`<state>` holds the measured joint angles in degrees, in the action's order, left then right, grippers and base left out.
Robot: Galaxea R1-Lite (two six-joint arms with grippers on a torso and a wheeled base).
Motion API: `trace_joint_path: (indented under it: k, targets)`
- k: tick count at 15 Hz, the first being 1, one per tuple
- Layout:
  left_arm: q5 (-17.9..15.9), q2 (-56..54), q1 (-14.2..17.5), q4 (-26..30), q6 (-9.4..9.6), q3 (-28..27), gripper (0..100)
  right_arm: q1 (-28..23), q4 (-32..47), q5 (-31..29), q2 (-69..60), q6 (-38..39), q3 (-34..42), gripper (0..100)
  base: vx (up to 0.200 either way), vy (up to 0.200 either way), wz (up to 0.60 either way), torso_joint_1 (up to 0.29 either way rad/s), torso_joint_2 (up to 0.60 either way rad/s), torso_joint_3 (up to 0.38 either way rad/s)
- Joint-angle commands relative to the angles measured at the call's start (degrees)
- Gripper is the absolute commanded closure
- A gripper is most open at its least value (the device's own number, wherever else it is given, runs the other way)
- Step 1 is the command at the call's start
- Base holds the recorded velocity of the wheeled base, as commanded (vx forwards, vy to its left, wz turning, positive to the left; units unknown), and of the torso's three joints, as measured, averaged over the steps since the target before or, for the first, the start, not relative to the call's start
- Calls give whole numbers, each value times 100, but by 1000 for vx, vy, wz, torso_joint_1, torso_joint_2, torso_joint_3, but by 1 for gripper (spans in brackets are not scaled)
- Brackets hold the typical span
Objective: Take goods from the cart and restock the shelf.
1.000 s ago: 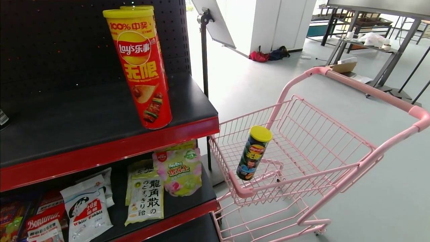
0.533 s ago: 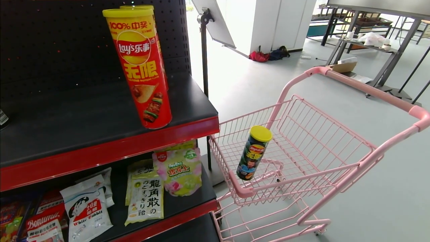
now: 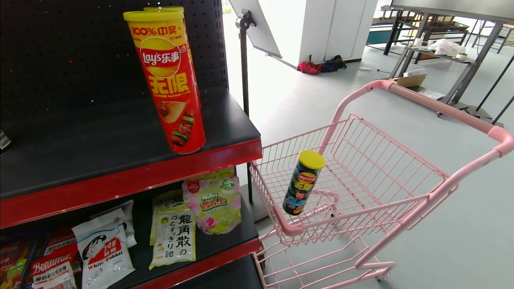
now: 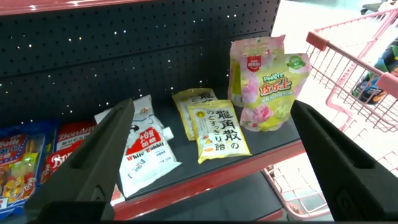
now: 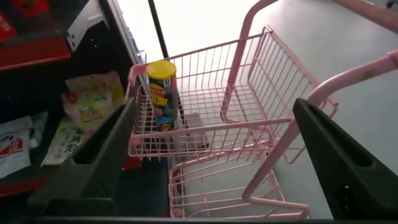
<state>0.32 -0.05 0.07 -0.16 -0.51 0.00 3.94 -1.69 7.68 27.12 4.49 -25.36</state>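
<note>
A dark chip can (image 3: pixel 303 182) with a yellow lid stands tilted in the front left corner of the pink cart (image 3: pixel 401 100). In the right wrist view the same can (image 5: pixel 161 93) lies ahead of my open right gripper (image 5: pixel 214 102), which hangs apart from the cart (image 5: pixel 249 124) with nothing between its fingers. My left gripper (image 4: pixel 212 104) is open and empty, facing the lower shelf (image 4: pixel 236 168) with its snack bags. A tall red chip can (image 3: pixel 168 80) stands near the front edge of the upper shelf (image 3: pixel 80 140), with a second can right behind it.
The lower shelf holds a white bag (image 3: pixel 104 249), a yellow packet (image 3: pixel 172 237) and a pink-green pouch (image 3: pixel 215 204). A metal stand (image 3: pixel 244 60) rises between shelf and cart. Open grey floor lies to the right, and tables stand far back.
</note>
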Motion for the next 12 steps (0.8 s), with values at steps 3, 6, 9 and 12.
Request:
trace_joint_path:
  k: [3, 6, 9, 12]
  targets:
    - [3, 5, 1, -2, -2, 0, 0, 670, -2819, 1596, 4996, 334, -127, 0, 0, 0, 0, 0, 0, 0]
    - [3, 5, 1, -2, -2, 0, 0, 714, -4155, 1658, 6692, 246, -154, 0, 0, 0, 0, 0, 0, 0]
    - [3, 5, 1, -2, -2, 0, 0, 802, -4946, 2106, 7562, -79, -215, 0, 0, 0, 0, 0, 0, 0]
    - [3, 5, 1, -2, -2, 0, 0, 925, -4981, 2159, 8177, -370, -514, 0, 0, 0, 0, 0, 0, 0]
